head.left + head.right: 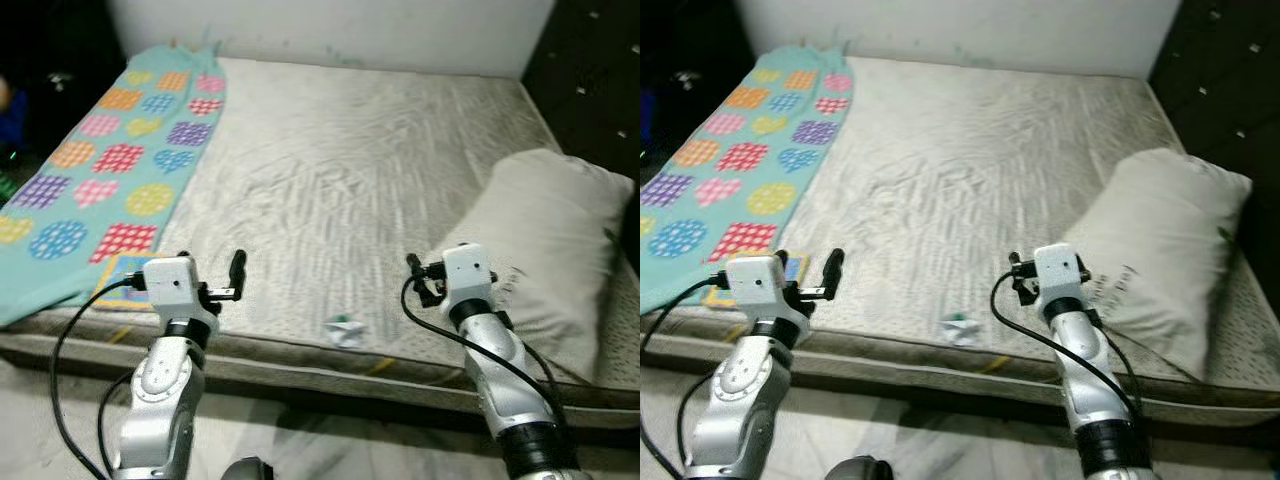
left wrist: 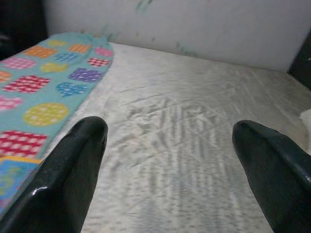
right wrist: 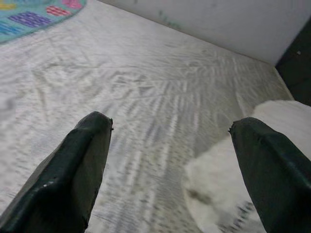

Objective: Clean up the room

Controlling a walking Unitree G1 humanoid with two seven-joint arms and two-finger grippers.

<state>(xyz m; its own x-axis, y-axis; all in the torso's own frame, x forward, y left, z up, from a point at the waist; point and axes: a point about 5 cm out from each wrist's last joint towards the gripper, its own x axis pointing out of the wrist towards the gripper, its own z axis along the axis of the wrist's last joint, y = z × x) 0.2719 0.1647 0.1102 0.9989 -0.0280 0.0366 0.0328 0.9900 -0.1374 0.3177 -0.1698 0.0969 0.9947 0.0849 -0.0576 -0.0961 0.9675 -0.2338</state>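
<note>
Cleanup judged barely started. Scrap (image 1: 343, 330) lay on mattress (image 1: 330, 170) front edge; pillow (image 1: 545, 250) askew at mattress's right side; blanket (image 1: 110, 170) along its left. Left gripper (image 2: 167, 160) and right gripper (image 3: 170, 160) hovered over front edge, fingers spread, empty.

- Right gripper (image 3: 170, 160): two black fingers (image 3: 73, 165) spread wide apart, nothing between them, held above the bed.
- Bed (image 3: 146, 87): pale grey-white mattress cover, creased and faintly patterned, running back to a light wall (image 3: 218, 24).
- Pillow (image 3: 218, 179): white, lying on the bed near one finger; its near edge is blurred.
- Blanket (image 3: 34, 14): turquoise with coloured patches, at the far corner of the bed, well apart from the gripper.
</note>
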